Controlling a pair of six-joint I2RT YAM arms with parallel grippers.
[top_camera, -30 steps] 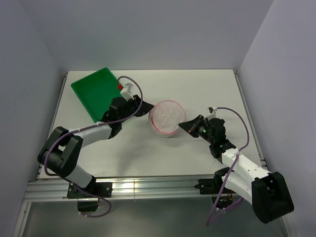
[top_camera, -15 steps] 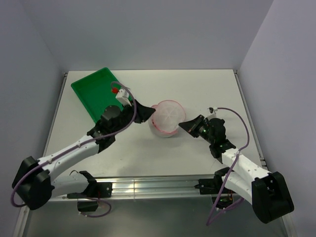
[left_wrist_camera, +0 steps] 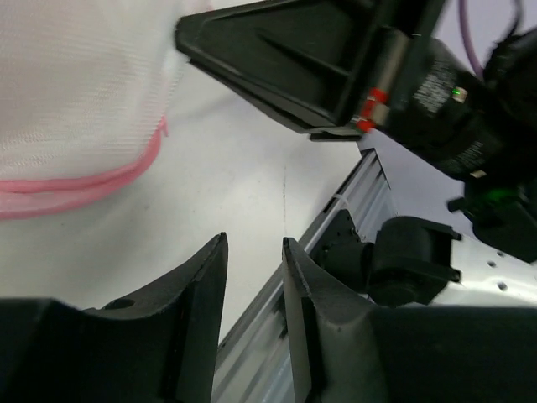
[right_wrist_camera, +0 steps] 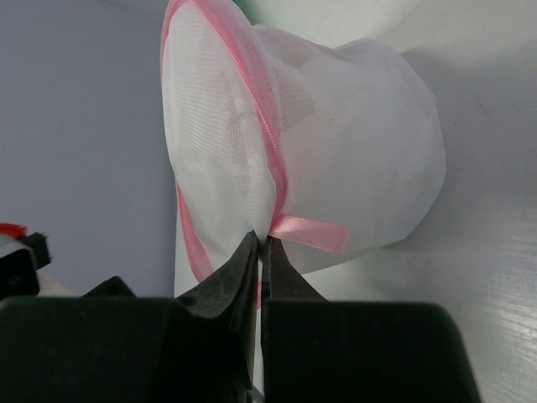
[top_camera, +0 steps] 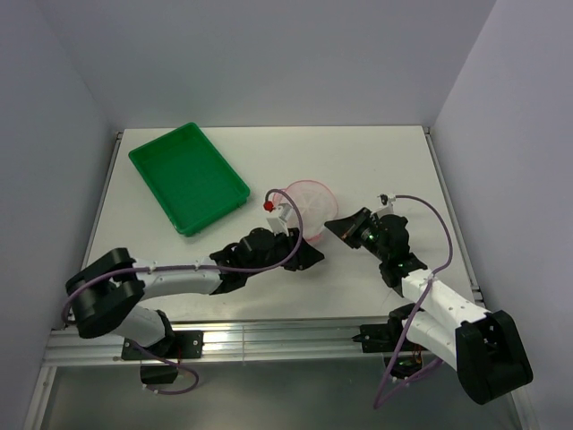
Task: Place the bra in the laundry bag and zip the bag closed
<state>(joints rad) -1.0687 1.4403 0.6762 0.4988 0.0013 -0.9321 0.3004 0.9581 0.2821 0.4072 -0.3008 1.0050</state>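
Pinching the pink edging of the laundry bag, my right gripper has its jaws pressed together beside a ribbon tab. The bag bulges just ahead of it. My left gripper, narrowly spread and holding nothing, hovers over the table, with the bag ahead-left. I cannot tell where the bra is.
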